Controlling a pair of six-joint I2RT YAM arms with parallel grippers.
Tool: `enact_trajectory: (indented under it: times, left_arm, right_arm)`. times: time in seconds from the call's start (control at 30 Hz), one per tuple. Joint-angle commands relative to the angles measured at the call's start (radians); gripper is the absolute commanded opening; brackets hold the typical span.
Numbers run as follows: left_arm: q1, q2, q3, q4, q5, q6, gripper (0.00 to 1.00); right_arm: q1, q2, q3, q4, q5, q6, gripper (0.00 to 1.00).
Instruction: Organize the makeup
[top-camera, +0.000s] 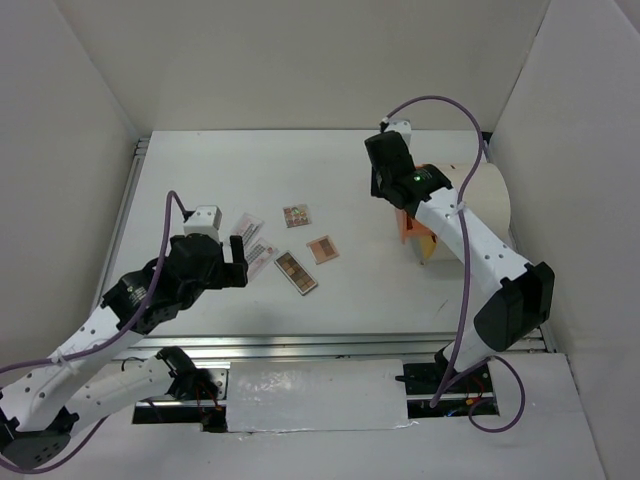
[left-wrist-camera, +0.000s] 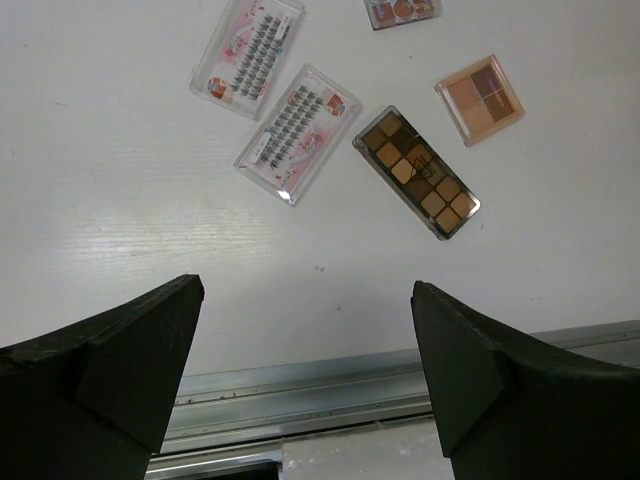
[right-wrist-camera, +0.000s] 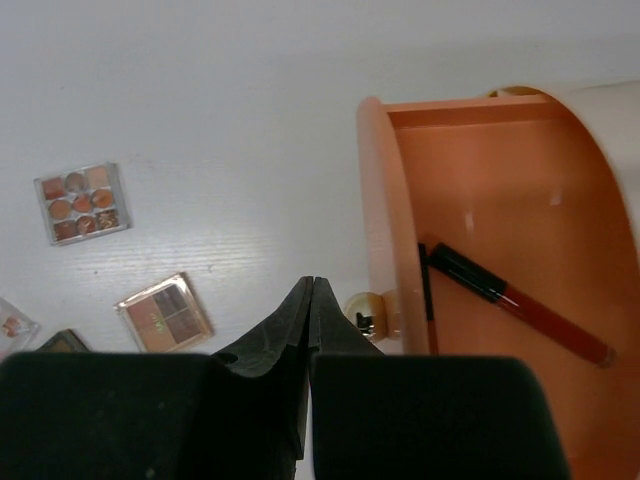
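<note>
Makeup lies on the white table: two white pink-printed packets, a long brown palette, a square palette and a round-pan palette. My left gripper hangs open over bare table on the near side of the packets, holding nothing. My right gripper is shut with nothing between its fingers, just left of the orange drawer's round knob. A dark and red stick and a thin stick lie inside the pulled-out drawer.
The large white cylinder that holds the drawer stands at the right, partly behind the right arm. A metal rail runs along the table's near edge below the left gripper. White walls close in the table on three sides.
</note>
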Motion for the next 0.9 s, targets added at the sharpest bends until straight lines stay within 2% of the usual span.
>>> enact_trajectory:
  times: [0.0, 0.33, 0.87]
  left_arm:
    - [-0.004, 0.007, 0.004, 0.04, 0.008, 0.026, 0.99]
    - [-0.004, 0.011, 0.001, 0.043, 0.015, 0.029, 0.99]
    - [-0.004, 0.02, -0.001, 0.046, 0.02, 0.032, 0.99]
  right_arm:
    - [-0.042, -0.019, 0.012, -0.03, 0.063, -0.015, 0.0]
    - [-0.136, -0.068, -0.034, -0.006, 0.029, -0.043, 0.0]
    - [-0.243, -0.045, -0.045, -0.004, 0.03, -0.054, 0.0]
